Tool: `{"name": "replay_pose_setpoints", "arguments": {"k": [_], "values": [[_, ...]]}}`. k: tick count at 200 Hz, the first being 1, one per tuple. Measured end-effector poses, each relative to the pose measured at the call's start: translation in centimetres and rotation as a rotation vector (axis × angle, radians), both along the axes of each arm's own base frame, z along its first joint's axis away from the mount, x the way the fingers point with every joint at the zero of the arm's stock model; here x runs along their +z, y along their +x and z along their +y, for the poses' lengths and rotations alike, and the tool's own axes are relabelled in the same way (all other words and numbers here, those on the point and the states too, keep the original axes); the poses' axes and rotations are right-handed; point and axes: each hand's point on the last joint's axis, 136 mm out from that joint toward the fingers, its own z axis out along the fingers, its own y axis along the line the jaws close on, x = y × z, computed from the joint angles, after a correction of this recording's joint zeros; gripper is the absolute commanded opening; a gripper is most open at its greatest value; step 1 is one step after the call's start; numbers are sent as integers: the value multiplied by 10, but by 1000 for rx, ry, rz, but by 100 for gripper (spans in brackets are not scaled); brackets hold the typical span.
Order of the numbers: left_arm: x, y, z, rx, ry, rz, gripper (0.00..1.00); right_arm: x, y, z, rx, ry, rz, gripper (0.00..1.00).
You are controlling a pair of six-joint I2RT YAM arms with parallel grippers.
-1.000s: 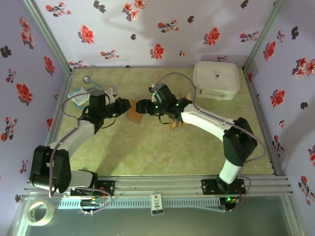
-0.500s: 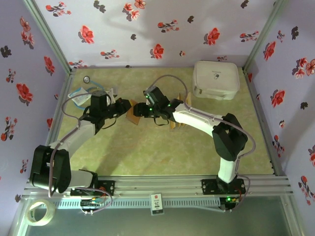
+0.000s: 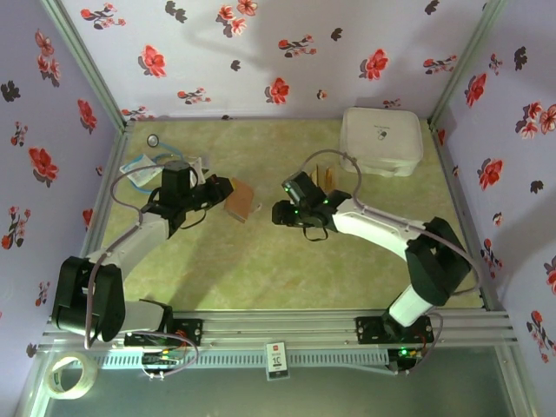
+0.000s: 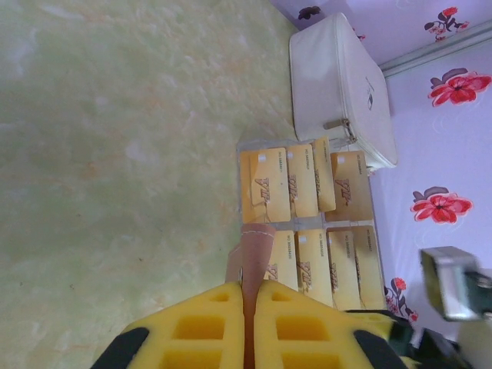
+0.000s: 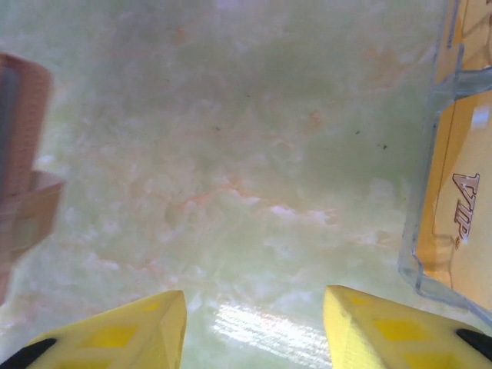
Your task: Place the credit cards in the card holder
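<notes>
The card holder is a flat reddish-brown wallet held just off the mat at mid-table. My left gripper is shut on its edge, and the brown flap is pinched between the yellow pads. Golden-orange credit cards lie in rows in a clear tray, past the holder and beside the white case. My right gripper hovers to the right of the holder, open, with bare mat between its fingertips. In the right wrist view the card holder sits at the left edge and one card at the right.
A large white zippered case stands at the back right, close to the tray. A packet and a stethoscope lie at the back left. Floral walls close in three sides.
My right gripper has drawn back to the right, away from the card holder, and its jaws have narrowed somewhat. The left gripper and the holder have stayed put.
</notes>
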Motion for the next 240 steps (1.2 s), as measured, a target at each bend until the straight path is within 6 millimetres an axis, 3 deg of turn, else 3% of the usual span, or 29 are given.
{"name": "replay_pose_setpoints", "arguments": {"k": [52,83,117,158,194,223,240], "values": [[0,0,0,-2,2,-2,0,40,16,38,33,166,-39,58],[0,0,0,-2,2,-2,0,32,24,55,44,199,-15,54],[0,0,0,-2,2,-2,0,13,24,61,40,197,35,40],[0,0,0,-2,2,-2,0,14,25,64,33,226,42,0],[1,1,0,2,2,-9,0,14,28,63,32,249,47,0],[-3,2,2,15,0,-19,33,18,27,62,35,259,47,0],[-16,0,3,21,3,-6,41,28,24,62,47,282,42,0]]}}
